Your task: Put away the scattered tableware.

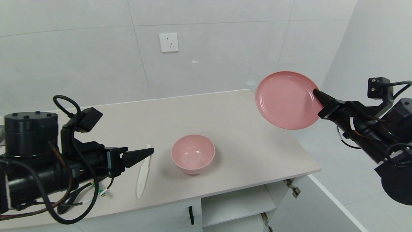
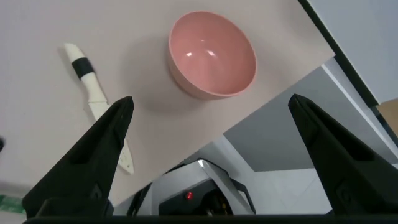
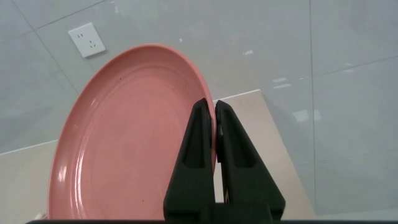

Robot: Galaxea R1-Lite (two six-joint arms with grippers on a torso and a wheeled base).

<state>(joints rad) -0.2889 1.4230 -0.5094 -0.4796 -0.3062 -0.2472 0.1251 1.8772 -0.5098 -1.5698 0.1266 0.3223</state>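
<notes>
Pink bowl (image 1: pixel 193 154) and white knife (image 1: pixel 143 172) (a gap between them) crowd the countertop's (image 1: pixel 209 109) front edge. Its back half is open. The pink plate (image 1: pixel 285 100) hangs at the right back corner.

Bowl (image 1: pixel 193 154) mid on counter (image 1: pixel 251 151); knife (image 1: pixel 143 172) just L of it; plate (image 1: pixel 286 100) in air over R end.

Head cam: high up on me, faces forward and down, mid range, takes in most of the counter (image 1: pixel 244 151) and the wall behind with the socket (image 1: pixel 168 42).

Left wrist cam: behind my left gripper (image 2: pixel 211 102), looks steeply down past the fingers at the counter's front edge, close. Shares the bowl (image 2: pixel 212 54) and knife (image 2: pixel 99 102) with head.

Right wrist cam: behind my right gripper (image 3: pixel 208 107), faces the back wall, very close on the plate (image 3: pixel 124 143). Shares plate, socket and the counter's far right corner with head.
</notes>
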